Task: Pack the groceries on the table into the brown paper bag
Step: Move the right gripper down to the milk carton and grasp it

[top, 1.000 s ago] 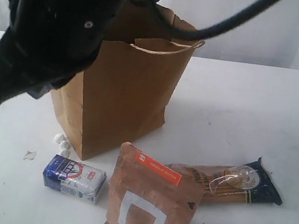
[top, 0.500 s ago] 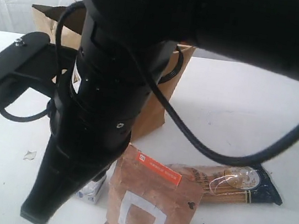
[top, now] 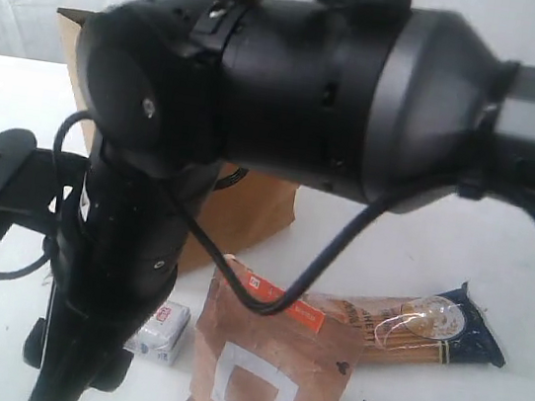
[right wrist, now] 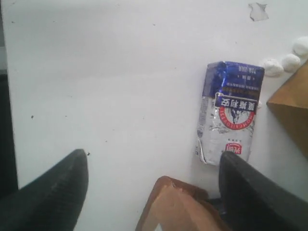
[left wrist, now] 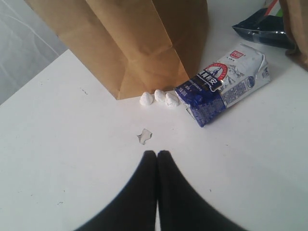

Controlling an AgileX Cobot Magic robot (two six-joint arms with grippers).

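The brown paper bag [top: 251, 208] stands behind my right arm, which hides most of it. A small blue-white packet [top: 161, 330] lies at its foot, with the brown pouch with white square [top: 265, 360] and the blue-ended spaghetti pack [top: 418, 332] to the right. My right gripper [right wrist: 153, 156] is open above the table, the pouch's top corner [right wrist: 173, 207] between its fingers and the packet [right wrist: 231, 113] beside one finger. It points down at the front left [top: 72, 383]. My left gripper [left wrist: 157, 153] is shut and empty, some way from the packet [left wrist: 226, 82]. No jars or can show.
Three white crumbs [left wrist: 159, 98] lie against the bag's base [left wrist: 144, 38], and a small scrap [left wrist: 144, 136] lies on the white table [left wrist: 57, 144] near the left fingertips. The right arm's elbow and cable [top: 341, 241] fill the middle of the exterior view.
My right arm has swung across and down in front of the bag, now covering most of it and part of the packet. The groceries have not moved.
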